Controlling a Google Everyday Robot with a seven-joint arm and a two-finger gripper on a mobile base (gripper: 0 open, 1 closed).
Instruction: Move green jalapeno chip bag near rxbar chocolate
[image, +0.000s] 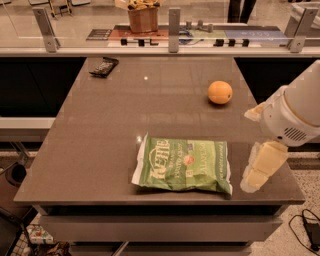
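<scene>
The green jalapeno chip bag (184, 165) lies flat near the front edge of the grey table (115, 125), its white "Kettle" lettering toward the left. The rxbar chocolate (104, 66), a small dark bar, lies at the table's far left corner. My gripper (256, 176) hangs from the white arm at the right, its pale fingers pointing down just right of the bag's right end, apart from it and holding nothing.
A round orange fruit (220, 92) sits on the right half of the table, behind the bag. A glass-railed counter with a brown container runs behind the table. Cables and a cart lie on the floor at the front.
</scene>
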